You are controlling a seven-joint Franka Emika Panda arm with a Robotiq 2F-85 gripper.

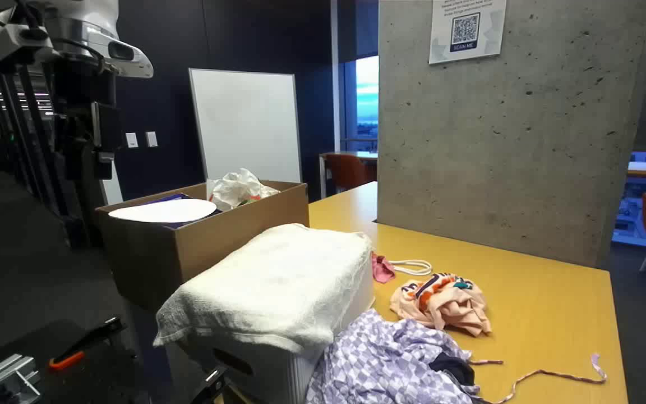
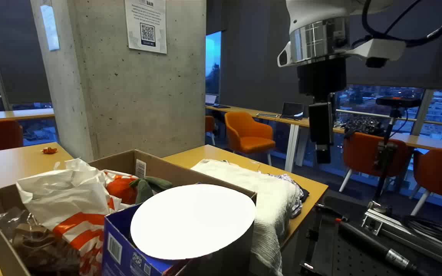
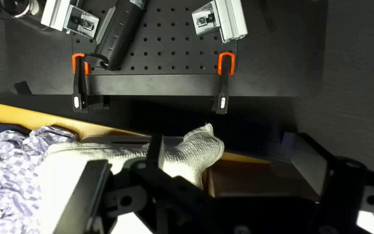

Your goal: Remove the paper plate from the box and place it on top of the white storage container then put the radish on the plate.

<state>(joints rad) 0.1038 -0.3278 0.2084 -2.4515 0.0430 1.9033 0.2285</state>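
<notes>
The white paper plate rests on top of a blue carton inside the cardboard box. A red-orange item with green leaves, likely the radish, lies in the box behind the plate, partly covered by a bag. The white storage container stands beside the box, its top covered by a white towel. My gripper is open and empty, its fingers wide apart. In both exterior views it hangs in the air, above and away from the box.
A white and orange bag sticks up from the box. A purple checked cloth and a peach cloth lie on the yellow table. A black pegboard base with clamps is below the arm. A concrete pillar rises behind.
</notes>
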